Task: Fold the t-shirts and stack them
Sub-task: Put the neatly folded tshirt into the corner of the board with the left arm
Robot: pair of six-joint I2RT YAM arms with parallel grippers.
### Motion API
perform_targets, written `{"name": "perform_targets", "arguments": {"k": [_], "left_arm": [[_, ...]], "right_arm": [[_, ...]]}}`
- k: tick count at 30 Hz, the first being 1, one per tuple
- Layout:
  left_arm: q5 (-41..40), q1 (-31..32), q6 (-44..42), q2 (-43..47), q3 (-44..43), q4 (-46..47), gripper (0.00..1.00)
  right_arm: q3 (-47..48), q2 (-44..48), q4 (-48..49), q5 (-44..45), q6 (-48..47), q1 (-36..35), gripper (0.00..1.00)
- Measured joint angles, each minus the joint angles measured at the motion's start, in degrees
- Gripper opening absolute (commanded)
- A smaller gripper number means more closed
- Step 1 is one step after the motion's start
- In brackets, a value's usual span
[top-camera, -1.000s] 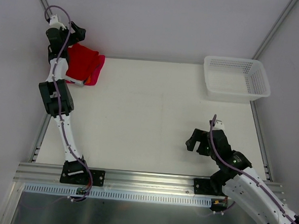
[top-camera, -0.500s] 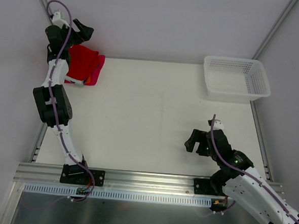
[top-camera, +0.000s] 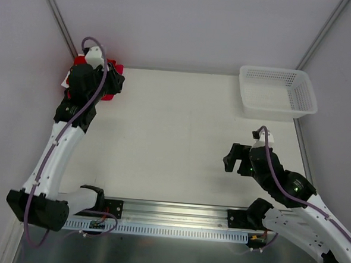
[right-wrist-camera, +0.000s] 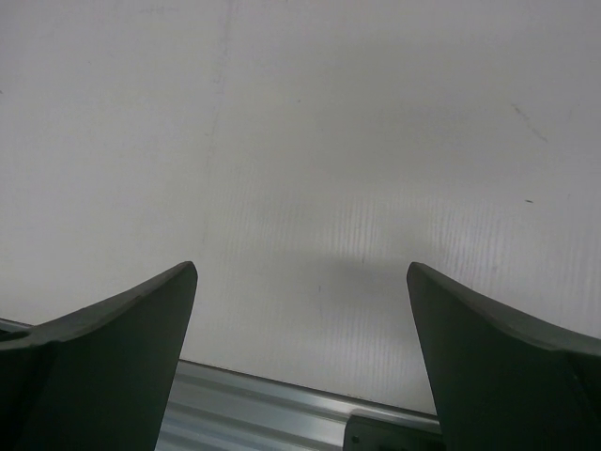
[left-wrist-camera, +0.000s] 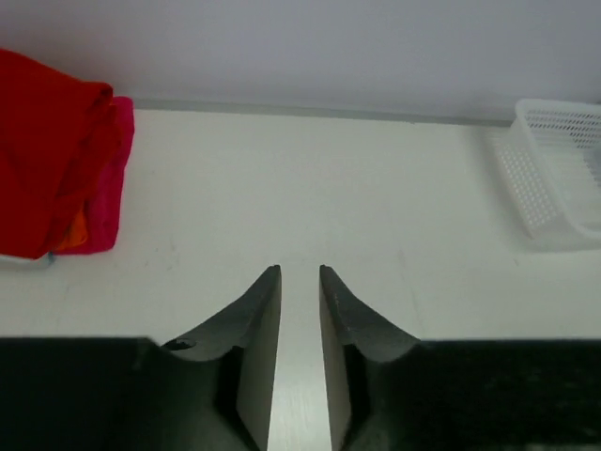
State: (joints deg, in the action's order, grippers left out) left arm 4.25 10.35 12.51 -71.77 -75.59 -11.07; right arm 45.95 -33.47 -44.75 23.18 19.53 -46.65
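The folded t-shirts lie stacked at the table's far left corner. In the left wrist view a bright red shirt [left-wrist-camera: 47, 160] tops the stack, with a pink-red one [left-wrist-camera: 108, 188] and an orange edge [left-wrist-camera: 70, 235] under it. From above, my left arm covers most of the stack and only red scraps [top-camera: 77, 60] show. My left gripper [top-camera: 116, 82] [left-wrist-camera: 300, 272] hovers beside the stack, its jaws a narrow gap apart with nothing between them. My right gripper [top-camera: 233, 159] [right-wrist-camera: 300, 272] hangs wide open and empty over the table's near right.
A white mesh basket [top-camera: 277, 93] [left-wrist-camera: 563, 188] sits at the far right corner. The aluminium rail [right-wrist-camera: 282, 413] runs along the near edge below my right gripper. Grey walls close in the left, far and right sides.
My left arm has swung from the left wall over the stack, and its jaws have narrowed from wide open. My right gripper has risen a little.
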Motion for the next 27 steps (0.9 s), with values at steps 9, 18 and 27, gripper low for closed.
{"name": "perform_targets", "arguments": {"k": [9, 18, 27], "left_arm": [[-4.7, 1.3, -4.5, 21.4, 13.4, -11.7, 0.99], [-32.7, 1.6, -5.5, 31.2, 14.0, -23.1, 0.99], [-21.6, 1.6, 1.8, 38.6, 16.7, -29.3, 0.99]], "right_arm": [[0.2, -2.8, -5.2, 2.6, 0.6, -0.7, 0.99], [1.5, -8.9, -5.3, 2.9, 1.1, -2.0, 0.99], [-1.7, -10.1, -3.2, 3.0, 4.2, -3.8, 0.99]]}}
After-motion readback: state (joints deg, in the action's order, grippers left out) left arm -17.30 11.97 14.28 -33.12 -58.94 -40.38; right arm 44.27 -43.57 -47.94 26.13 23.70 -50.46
